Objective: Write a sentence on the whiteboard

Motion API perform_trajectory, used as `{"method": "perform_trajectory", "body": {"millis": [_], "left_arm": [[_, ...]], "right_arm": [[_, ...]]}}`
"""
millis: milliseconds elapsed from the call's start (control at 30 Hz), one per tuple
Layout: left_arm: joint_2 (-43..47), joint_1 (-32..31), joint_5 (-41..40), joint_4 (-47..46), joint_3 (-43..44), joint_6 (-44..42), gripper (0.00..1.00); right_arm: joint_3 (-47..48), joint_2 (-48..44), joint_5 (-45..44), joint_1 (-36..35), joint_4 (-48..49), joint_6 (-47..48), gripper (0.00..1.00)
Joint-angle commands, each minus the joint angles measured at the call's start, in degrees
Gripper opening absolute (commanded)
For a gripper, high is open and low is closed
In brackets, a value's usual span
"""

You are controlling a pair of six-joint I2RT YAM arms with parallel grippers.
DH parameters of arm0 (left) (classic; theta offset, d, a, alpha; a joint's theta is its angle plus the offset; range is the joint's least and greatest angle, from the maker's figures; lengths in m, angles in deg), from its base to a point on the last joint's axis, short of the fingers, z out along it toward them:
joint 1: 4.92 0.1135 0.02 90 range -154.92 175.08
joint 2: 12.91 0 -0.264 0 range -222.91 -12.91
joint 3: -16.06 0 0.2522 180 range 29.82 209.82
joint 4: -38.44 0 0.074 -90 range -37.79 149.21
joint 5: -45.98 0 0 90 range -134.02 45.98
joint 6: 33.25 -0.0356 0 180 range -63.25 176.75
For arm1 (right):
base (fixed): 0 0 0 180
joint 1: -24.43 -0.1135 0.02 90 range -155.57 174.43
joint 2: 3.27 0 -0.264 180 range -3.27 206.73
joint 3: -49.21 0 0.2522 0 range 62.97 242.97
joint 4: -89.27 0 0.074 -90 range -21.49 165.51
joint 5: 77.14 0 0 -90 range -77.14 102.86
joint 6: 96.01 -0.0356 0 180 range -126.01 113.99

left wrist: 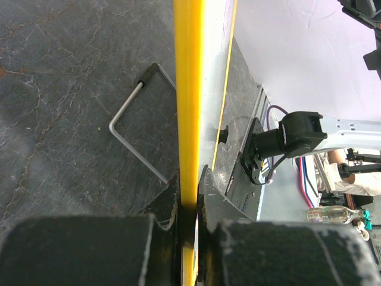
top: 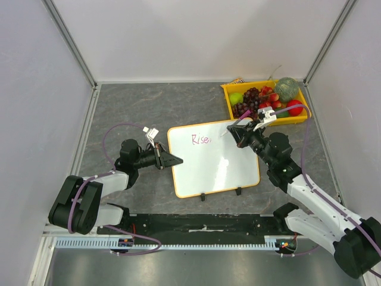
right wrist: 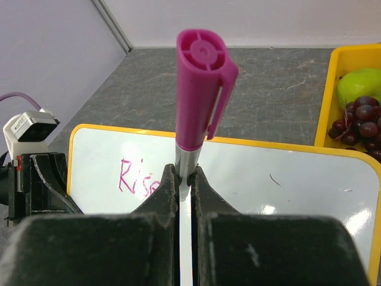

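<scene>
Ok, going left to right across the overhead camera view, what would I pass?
First the left end effector, clamped on the left edge of the whiteboard → the pink word "Rise" → the right end effector, holding the marker → the yellow fruit tray.

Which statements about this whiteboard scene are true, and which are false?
1. The left gripper is shut on the edge of the square white whiteboard with the orange-yellow rim. True.
2. The right gripper grips a silver marker with a magenta cap. True.
3. Two full lines of pink writing cover the board. False: only "Rise" shows.
4. The yellow plastic fruit tray sits on the whiteboard. False: it stands on the grey table beyond it.
</scene>
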Motion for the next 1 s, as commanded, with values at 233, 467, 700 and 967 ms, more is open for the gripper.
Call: {"method": "perform_trajectory", "body": {"millis": [233, 467, 700, 967], "left_arm": [[-1.46, 0.13, -11.49, 7.57, -0.54, -10.28, 0.02], [-1.46, 0.13, -11.49, 7.66, -0.53, -10.28, 0.02], [-1.55, 0.21, -11.41, 7.74, -0.53, -10.20, 0.02], [-1.73, 0.04, -11.23, 7.74, -0.36, -10.37, 0.02]], "right_arm": [[-0.92, -2.76, -1.07, 0.28, -0.81, 0.33, 0.00], [-1.27, -3.56, -1.16, 0.28, -1.86, 0.41, 0.00], [-0.57, -3.38, -1.34, 0.28, -1.78, 1.03, 0.00], [1.28, 0.57, -1.34, 0.28, 1.30, 0.24, 0.00]]}}
